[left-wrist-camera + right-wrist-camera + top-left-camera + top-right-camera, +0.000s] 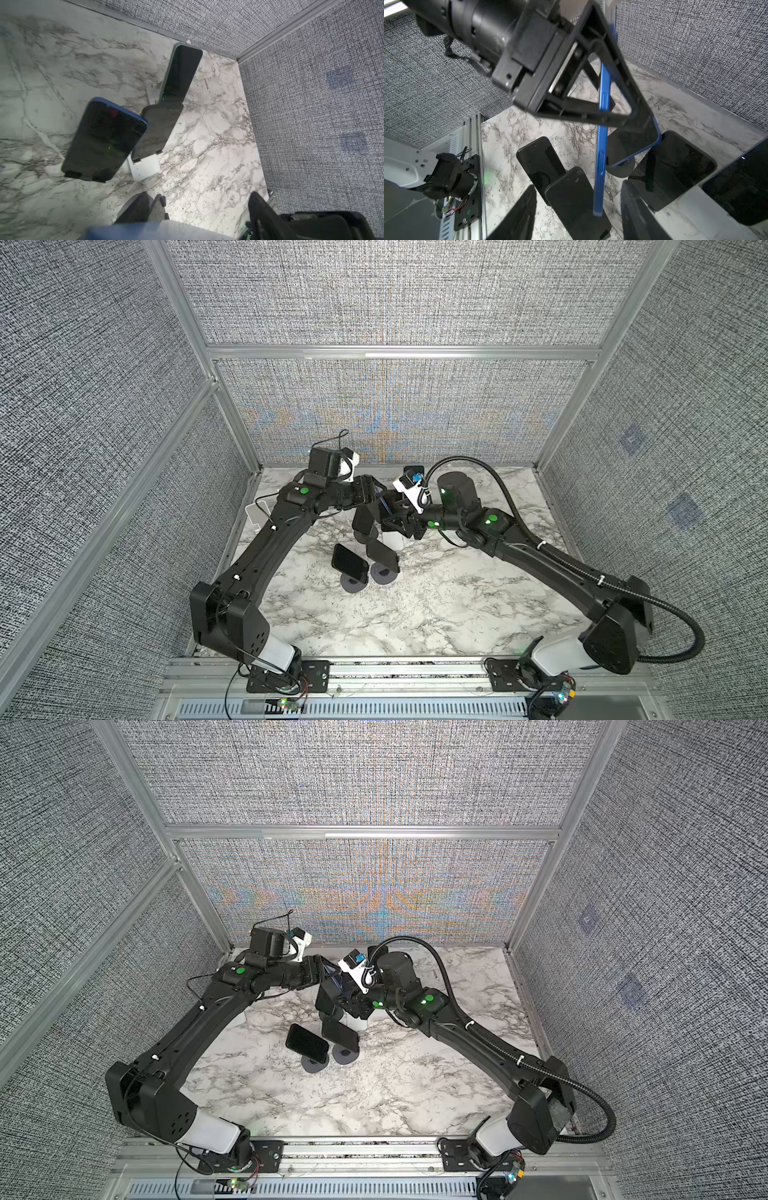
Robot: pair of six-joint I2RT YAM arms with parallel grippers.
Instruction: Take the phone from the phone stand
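Left gripper (607, 97) clamps slim blue-edged phone (601, 149), held edgewise above veined marble tabletop (500, 145). Right gripper (578, 216): matte black jaws apart, flanking its lower end.

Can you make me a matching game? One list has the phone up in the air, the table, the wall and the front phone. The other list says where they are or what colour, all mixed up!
Things:
1. lifted phone
2. table
3. wall
4. front phone

Matches:
A. white and grey marble
B. leaning on a stand with a round foot
C. gripped in the left hand, off the table
D. grey woven fabric

Pairs: 1-C, 2-A, 3-D, 4-B
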